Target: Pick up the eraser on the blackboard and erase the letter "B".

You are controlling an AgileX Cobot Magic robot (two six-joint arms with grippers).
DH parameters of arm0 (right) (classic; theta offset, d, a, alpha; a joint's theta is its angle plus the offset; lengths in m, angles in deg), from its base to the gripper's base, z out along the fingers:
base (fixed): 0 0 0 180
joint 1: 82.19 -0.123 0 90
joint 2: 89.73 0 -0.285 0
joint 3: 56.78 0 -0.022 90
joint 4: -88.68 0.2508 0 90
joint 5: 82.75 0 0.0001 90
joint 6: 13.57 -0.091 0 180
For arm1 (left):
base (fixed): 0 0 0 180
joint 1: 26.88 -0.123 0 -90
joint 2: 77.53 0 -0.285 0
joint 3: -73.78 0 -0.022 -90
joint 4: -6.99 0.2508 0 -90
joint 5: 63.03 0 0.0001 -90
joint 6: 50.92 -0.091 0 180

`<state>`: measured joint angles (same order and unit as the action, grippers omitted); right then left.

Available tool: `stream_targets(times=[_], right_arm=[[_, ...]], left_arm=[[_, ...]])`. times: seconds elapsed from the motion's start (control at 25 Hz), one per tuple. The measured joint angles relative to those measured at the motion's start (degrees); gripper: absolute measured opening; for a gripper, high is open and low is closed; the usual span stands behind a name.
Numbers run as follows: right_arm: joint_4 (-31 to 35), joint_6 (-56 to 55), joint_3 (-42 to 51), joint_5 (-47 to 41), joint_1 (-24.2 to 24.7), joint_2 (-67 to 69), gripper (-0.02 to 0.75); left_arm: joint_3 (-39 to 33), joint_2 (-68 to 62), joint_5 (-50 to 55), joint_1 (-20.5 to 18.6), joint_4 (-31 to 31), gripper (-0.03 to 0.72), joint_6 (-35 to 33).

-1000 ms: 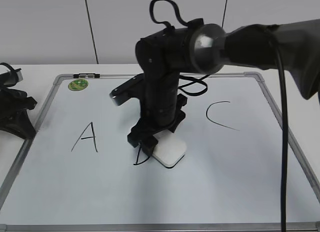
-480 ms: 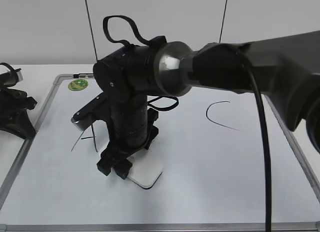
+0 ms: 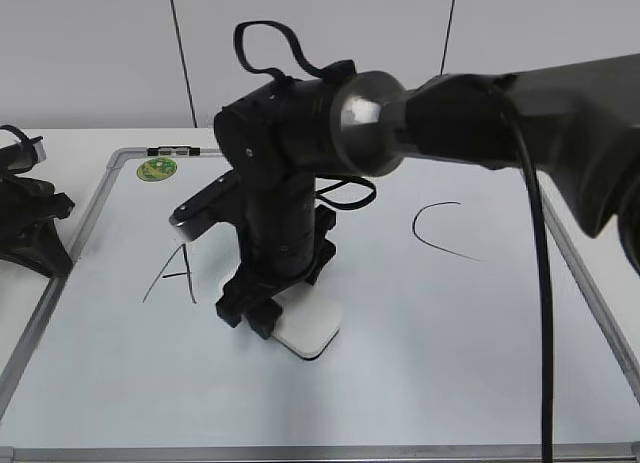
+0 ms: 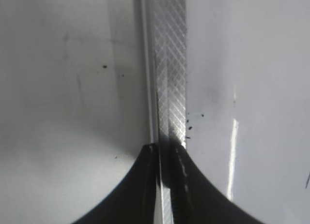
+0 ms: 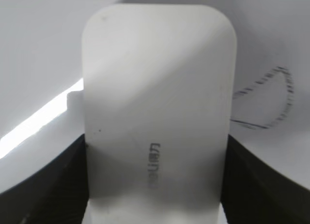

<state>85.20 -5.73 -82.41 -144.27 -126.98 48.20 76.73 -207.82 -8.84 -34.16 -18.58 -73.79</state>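
The white eraser lies flat on the blackboard, between the "A" and the "C". My right gripper reaches across the middle and is shut on the eraser. In the right wrist view the eraser fills the frame between the two black fingers. A faint, broken remnant of a black stroke shows on the board to its right. No whole letter "B" shows in any view. My left gripper rests at the board's left side, jaws shut on its metal frame.
A round green magnet and a small dark marker sit at the board's far left corner. The board's grey metal frame runs under the left gripper. The right arm's bulky body hides the board's middle.
The right arm swept the eraser left and forward across the board, then back a little to the right. The black stroke seen beside the eraser a second ago no longer shows in the exterior view.
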Motion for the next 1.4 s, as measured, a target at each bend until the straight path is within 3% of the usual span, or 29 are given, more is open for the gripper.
stream_targets(times=[0.24,0.48,0.84,1.24,1.4], right_arm=[[-0.49,-1.03,-0.19,0.13,4.83,0.0,0.536],[-5.94,-4.65,-0.42,-0.11,8.93,0.0,0.536],[-8.6,-5.5,-5.99,-6.58,10.74,0.36,0.536],[-8.64,-5.75,-8.37,-8.66,11.82,-13.85,0.536],[-8.41,-7.1,-7.0,-9.01,16.26,-19.38,0.536]], left_arm=[[0.0,-0.04,0.0,0.0,0.0,0.037,0.0],[0.0,-0.04,0.0,0.0,0.0,0.037,0.0],[0.05,-0.04,0.0,0.0,-0.09,0.037,0.0],[0.18,-0.13,0.0,0.0,-0.09,0.037,0.0],[0.18,-0.17,0.0,0.0,-0.09,0.037,0.0]])
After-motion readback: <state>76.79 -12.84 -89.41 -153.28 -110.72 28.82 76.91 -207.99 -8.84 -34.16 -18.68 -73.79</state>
